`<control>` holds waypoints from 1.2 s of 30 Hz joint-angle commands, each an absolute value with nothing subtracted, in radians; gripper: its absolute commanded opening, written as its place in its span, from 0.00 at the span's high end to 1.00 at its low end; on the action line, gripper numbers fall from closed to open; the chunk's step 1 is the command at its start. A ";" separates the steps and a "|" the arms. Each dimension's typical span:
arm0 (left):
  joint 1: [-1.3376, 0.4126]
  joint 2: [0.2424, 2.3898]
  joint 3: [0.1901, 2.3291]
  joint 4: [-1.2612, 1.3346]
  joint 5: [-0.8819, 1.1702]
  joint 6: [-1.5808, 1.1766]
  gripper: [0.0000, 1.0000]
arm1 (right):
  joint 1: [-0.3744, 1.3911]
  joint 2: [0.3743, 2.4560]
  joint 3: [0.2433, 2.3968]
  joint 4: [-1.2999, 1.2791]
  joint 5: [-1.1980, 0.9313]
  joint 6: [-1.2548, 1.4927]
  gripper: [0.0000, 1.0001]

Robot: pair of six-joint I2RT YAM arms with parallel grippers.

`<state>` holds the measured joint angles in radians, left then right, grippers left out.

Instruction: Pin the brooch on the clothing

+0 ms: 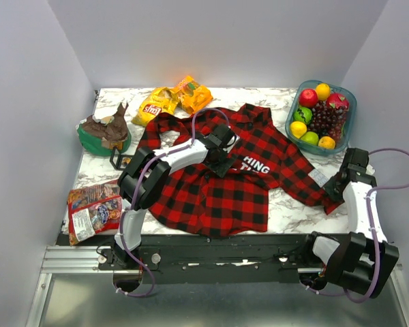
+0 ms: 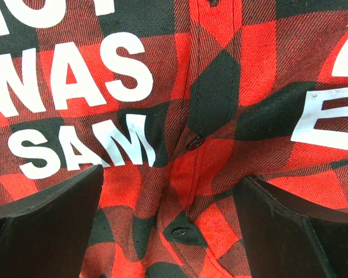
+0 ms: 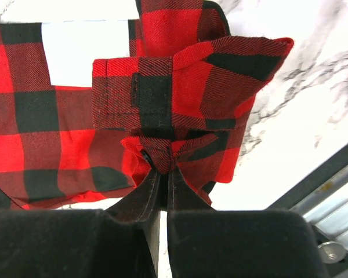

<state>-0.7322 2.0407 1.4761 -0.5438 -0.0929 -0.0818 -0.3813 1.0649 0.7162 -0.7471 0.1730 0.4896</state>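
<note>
The red and black plaid shirt (image 1: 218, 187) lies spread on the marble table, white letters on its chest. My left gripper (image 1: 225, 146) hovers close over the chest. In the left wrist view it (image 2: 171, 179) is open, its fingers (image 2: 52, 220) on either side of the button placket (image 2: 194, 142), with the fabric slightly wrinkled between them and nothing held. My right gripper (image 1: 341, 182) is shut on the end of the shirt's right-hand sleeve cuff (image 3: 180, 87), pinching a fold of it (image 3: 162, 156) near the table's right edge. The brooch is not visible in any view.
A clear tub of fruit (image 1: 351, 102) stands at the back right. Yellow and orange snack bags (image 1: 174, 99) lie at the back. A green bowl with brown contents (image 1: 103, 133) sits at the left, and a snack packet (image 1: 93, 211) at the front left.
</note>
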 commanded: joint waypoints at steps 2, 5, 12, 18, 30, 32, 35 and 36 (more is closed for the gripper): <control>-0.726 2.089 1.479 -0.572 -0.089 -0.067 0.02 | -0.388 1.036 0.687 -0.695 0.166 0.544 0.92; -0.726 2.092 1.480 -0.575 -0.087 -0.066 0.02 | -0.390 0.967 0.690 -0.684 0.175 0.574 0.92; -0.726 2.103 1.479 -0.574 -0.084 -0.066 0.02 | -0.411 0.896 0.769 -0.759 0.311 0.566 0.91; -0.726 2.114 1.476 -0.572 -0.086 -0.064 0.02 | -0.442 0.772 0.744 -0.778 0.386 0.592 0.82; -0.726 2.083 1.477 -0.571 -0.058 -0.074 0.02 | -0.453 0.701 0.755 -0.807 0.297 0.560 0.55; -0.726 2.083 1.482 -0.575 -0.055 -0.077 0.02 | -0.451 0.715 0.726 -0.776 0.215 0.529 0.51; -0.726 2.091 1.486 -0.574 -0.052 -0.075 0.02 | -0.451 0.780 0.686 -0.759 0.127 0.517 0.45; -0.726 2.098 1.486 -0.575 -0.051 -0.075 0.02 | -0.449 0.797 0.684 -0.752 0.103 0.517 0.44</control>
<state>-0.7277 2.0502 1.4876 -0.5480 -0.0631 -0.0792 -0.4469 0.7322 0.7280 -0.7792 0.2394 0.5488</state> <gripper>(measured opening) 0.978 0.540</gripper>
